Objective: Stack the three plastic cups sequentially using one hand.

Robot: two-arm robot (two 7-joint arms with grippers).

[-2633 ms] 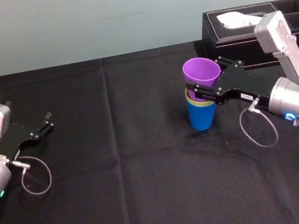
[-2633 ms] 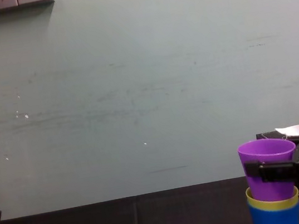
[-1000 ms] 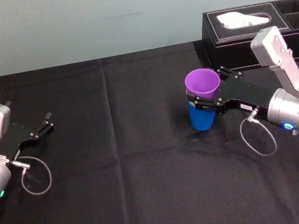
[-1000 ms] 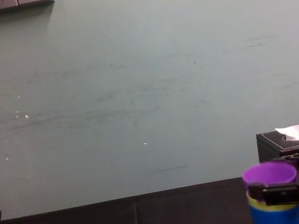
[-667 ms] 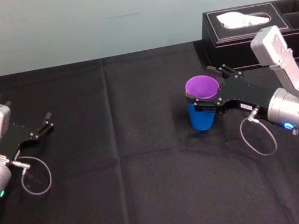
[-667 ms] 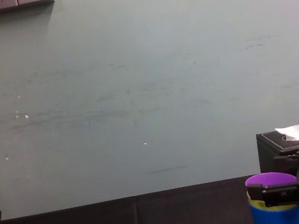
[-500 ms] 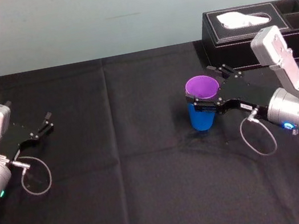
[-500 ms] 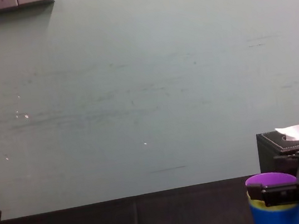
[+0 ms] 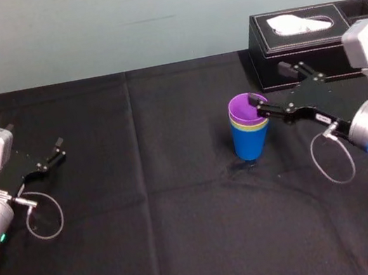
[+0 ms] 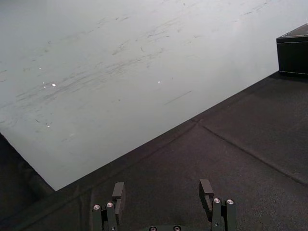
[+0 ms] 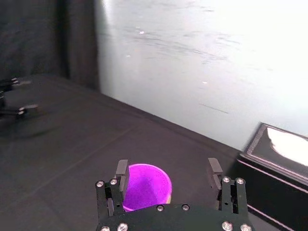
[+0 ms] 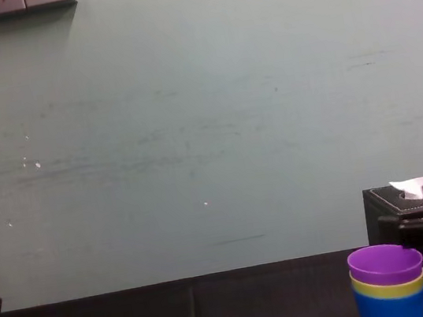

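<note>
The three plastic cups stand nested upright on the black tablecloth, right of centre. The purple cup (image 9: 248, 107) is on top, the yellow-green cup's rim (image 9: 249, 127) shows under it, and the blue cup (image 9: 249, 144) is at the bottom. In the chest view the stack reads purple (image 12: 385, 263), yellow-green (image 12: 388, 286), blue (image 12: 388, 307). My right gripper (image 9: 272, 84) is open, just right of the stack, with one fingertip at the purple cup's rim. In the right wrist view the purple cup (image 11: 142, 186) sits ahead of the spread gripper (image 11: 168, 167). My left gripper (image 9: 54, 152) is parked open at the far left.
A black leather tissue box (image 9: 309, 37) with white tissue stands behind the right arm at the back right, close to the gripper. A pale wall closes off the table's far edge. The left gripper (image 10: 162, 187) faces bare black cloth.
The right gripper pressed the purple cup down into the stack, then let go and drew back up and to the right. The left arm has not moved.
</note>
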